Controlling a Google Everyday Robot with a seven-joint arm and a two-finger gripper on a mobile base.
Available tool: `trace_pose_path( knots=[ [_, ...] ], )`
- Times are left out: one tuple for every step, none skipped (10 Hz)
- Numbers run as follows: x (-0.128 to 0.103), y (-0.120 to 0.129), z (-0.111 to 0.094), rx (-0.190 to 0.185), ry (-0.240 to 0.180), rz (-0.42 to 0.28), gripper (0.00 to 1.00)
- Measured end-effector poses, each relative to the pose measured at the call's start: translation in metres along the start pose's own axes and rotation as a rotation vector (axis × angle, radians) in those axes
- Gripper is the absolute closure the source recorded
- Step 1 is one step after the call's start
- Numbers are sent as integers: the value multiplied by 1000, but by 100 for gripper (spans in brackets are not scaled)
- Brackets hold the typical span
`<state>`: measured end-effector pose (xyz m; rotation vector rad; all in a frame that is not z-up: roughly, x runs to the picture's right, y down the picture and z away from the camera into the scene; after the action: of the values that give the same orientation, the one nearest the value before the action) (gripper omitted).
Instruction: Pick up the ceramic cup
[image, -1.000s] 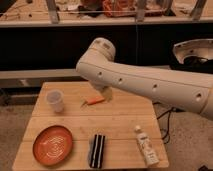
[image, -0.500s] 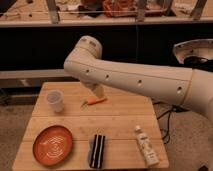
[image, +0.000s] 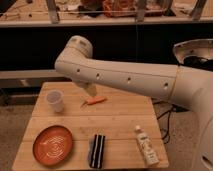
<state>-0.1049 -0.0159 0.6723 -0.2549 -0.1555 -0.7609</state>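
The ceramic cup (image: 55, 101) is small, pale and handleless, and stands upright near the back left of the wooden table (image: 122, 122). My white arm reaches in from the right, bends at an elbow high over the table, and comes down behind the table's middle. The gripper (image: 91, 91) hangs at its lower end, largely hidden by the arm, above the table and to the right of the cup. It holds nothing and does not touch the cup.
A small orange carrot-like piece (image: 95, 101) lies just below the gripper. An orange plate (image: 53, 145) sits at the front left, a black ribbed object (image: 97, 150) at the front centre, and a white tube-like bottle (image: 146, 146) at the front right. Dark shelving stands behind the table.
The arm's elbow has swung left and risen, and the gripper end has shifted left, closer to the cup. The objects on the table have not moved.
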Motion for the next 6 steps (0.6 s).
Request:
trace_pose_path(
  knots=[
    [-1,-4,1,7,-2,-13,20],
    [-4,-8,2,13,-5,-25,20],
    [-8,-13,3,17,-5,-33,20],
    [-15,-20,4,20,-3,-36,20],
    [-26,-31,7,26,-5,-46,20],
    [-30,-36,9,29,-6,-51,20]
  ],
)
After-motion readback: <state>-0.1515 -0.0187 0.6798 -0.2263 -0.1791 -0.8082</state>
